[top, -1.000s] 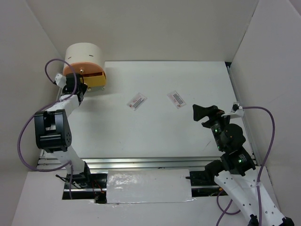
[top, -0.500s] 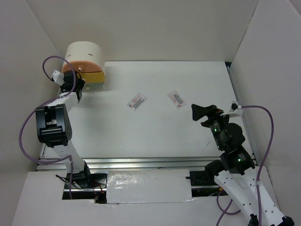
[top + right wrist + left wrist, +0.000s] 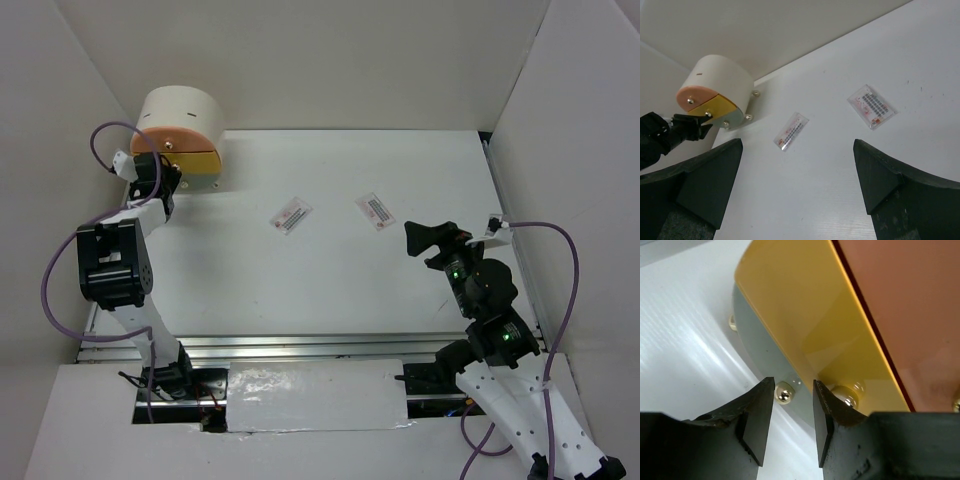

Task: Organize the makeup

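Two white printed sachets lie on the table, one at the middle (image 3: 291, 214) and one to its right (image 3: 374, 210); both show in the right wrist view (image 3: 791, 131) (image 3: 871, 106). My left gripper (image 3: 164, 172) is at the front of the rounded drawer box (image 3: 180, 120). Its jaws (image 3: 793, 387) stand a little apart with a small gold knob (image 3: 784, 393) at their tips, below the yellow drawer (image 3: 805, 315). They do not pinch the knob. My right gripper (image 3: 430, 240) is wide open and empty (image 3: 797, 145), above the table to the right of the sachets.
The drawer box stands at the far left corner and shows a pink drawer (image 3: 900, 305) above the yellow one. White walls close in the table (image 3: 330, 280) at the back and both sides. A metal rail (image 3: 300, 345) runs along the near edge.
The yellow drawer stuck out toward the table a second ago and now sits further in. My left gripper has moved up toward the box with it. The right gripper has shifted slightly left.
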Controlling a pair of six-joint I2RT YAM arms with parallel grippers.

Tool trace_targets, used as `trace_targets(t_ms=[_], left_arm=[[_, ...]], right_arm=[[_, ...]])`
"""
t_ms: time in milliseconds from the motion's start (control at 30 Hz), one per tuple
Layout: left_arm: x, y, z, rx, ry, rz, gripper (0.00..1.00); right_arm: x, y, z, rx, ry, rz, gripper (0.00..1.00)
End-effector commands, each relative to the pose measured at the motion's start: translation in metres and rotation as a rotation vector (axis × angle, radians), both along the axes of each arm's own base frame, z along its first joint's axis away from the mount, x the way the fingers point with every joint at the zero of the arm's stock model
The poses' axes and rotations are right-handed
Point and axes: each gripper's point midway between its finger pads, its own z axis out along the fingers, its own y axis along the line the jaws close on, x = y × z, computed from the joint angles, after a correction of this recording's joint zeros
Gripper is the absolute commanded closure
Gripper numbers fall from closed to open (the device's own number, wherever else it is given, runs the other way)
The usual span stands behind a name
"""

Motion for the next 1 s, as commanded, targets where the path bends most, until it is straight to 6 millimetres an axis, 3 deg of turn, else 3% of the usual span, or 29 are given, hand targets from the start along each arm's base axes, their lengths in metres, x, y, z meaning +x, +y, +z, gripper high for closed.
trace_targets(t_ms=[0,167,233,267,300,333,400,433,500,533,633,667,733,833,900,967], left_arm=[[0.013,-0.008,0.049,0.001,-0.162,-0.035,0.51],[0.016,-0.006,0.048,-0.006,-0.131,-0.016,0.53],[0.007,-0.005,0.05,-0.017,-0.118,0.006,0.53],[-0.003,-0.005,0.039,-0.031,-0.104,0.025,0.51],[-0.011,-0.004,0.048,-0.029,-0.125,0.043,0.5],[-0.024,-0.005,0.033,-0.043,-0.088,0.062,0.46],[-0.042,-0.004,0.034,-0.083,-0.093,0.108,0.38],[-0.056,-0.009,0.015,-0.103,-0.078,0.111,0.28],[-0.062,-0.017,0.015,-0.136,-0.147,0.082,0.17],[-0.063,-0.02,0.014,-0.134,-0.204,0.061,0.11],[-0.056,-0.029,0.002,-0.158,-0.23,-0.016,0.08],[-0.049,-0.03,0.015,-0.155,-0.306,-0.046,0.09],[-0.045,-0.035,0.002,-0.181,-0.336,-0.093,0.14],[-0.036,-0.036,0.009,-0.183,-0.43,-0.136,0.2],[-0.03,-0.035,0.016,-0.166,-0.479,-0.16,0.2],[-0.024,-0.033,0.012,-0.157,-0.489,-0.172,0.18]], right_arm=[[0.003,0.001,0.009,0.005,-0.045,0.001,0.0],[0.003,0.0,0.008,0.004,-0.042,0.0,0.0],[0.003,0.001,0.01,0.007,-0.05,0.004,0.0],[0.003,0.002,0.01,0.007,-0.048,0.009,0.0],[0.003,0.002,0.01,0.007,-0.048,0.012,0.0],[0.003,0.003,0.01,0.006,-0.047,0.013,0.0],[0.003,0.004,0.008,0.006,-0.042,0.018,0.0],[0.003,0.004,0.009,0.007,-0.047,0.019,0.0],[0.002,0.005,0.009,0.008,-0.048,0.027,0.0],[0.002,0.005,0.008,0.006,-0.047,0.027,0.0],[0.001,0.005,0.007,0.008,-0.048,0.03,0.0],[0.0,0.005,0.008,0.01,-0.052,0.03,0.0],[0.0,0.005,0.008,0.01,-0.057,0.032,0.0],[-0.001,0.006,0.01,0.012,-0.063,0.038,0.0],[-0.001,0.007,0.009,0.01,-0.062,0.042,0.0],[-0.001,0.007,0.009,0.011,-0.064,0.045,0.0]])
